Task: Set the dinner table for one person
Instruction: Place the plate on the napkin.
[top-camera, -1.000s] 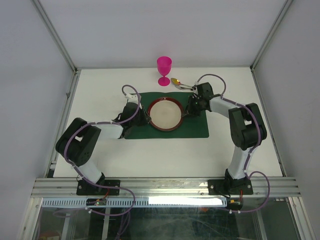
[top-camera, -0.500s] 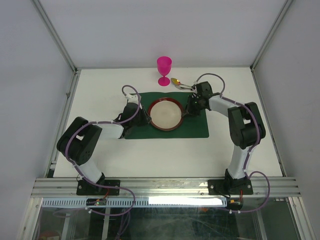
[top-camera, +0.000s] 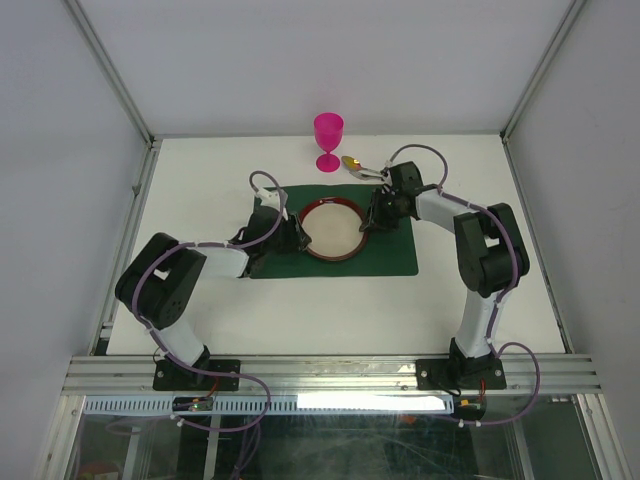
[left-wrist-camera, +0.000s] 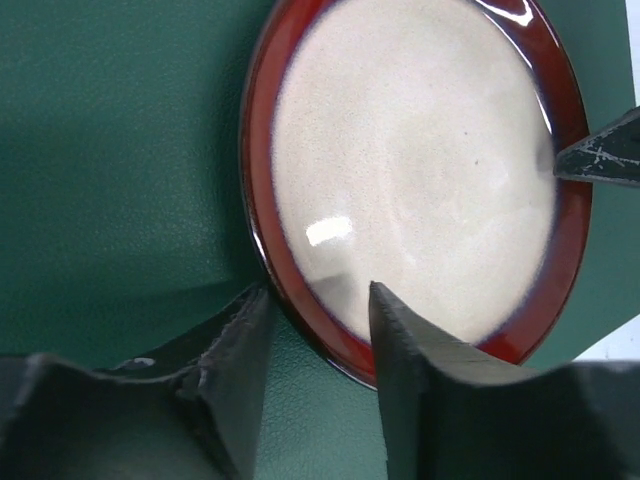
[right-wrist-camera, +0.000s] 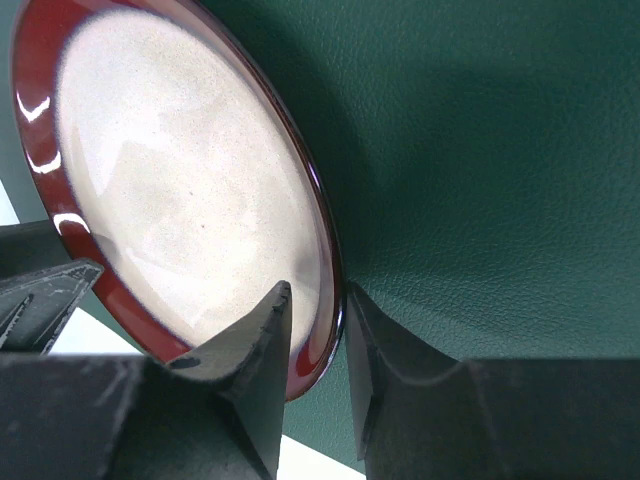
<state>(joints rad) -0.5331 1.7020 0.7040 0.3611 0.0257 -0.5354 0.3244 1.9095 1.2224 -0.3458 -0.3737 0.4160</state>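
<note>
loc: bench (top-camera: 330, 310) across mid-frame, under placemat (top-camera: 395, 255) with plate (top-camera: 333, 230) at centre | left jaws: parted astride plate rim; right jaws: same, narrowly apart | risk: plate tipped or dragged off-centre by a finger (left-wrist-camera: 420, 380) snagging the rim on pull-out

plain white panel walls (top-camera: 330, 60) up behind the aluminium rail (top-camera: 330, 372), bright light strip (top-camera: 370, 401) tucked right under it, glass panel (top-camera: 330, 445) lower still
</note>
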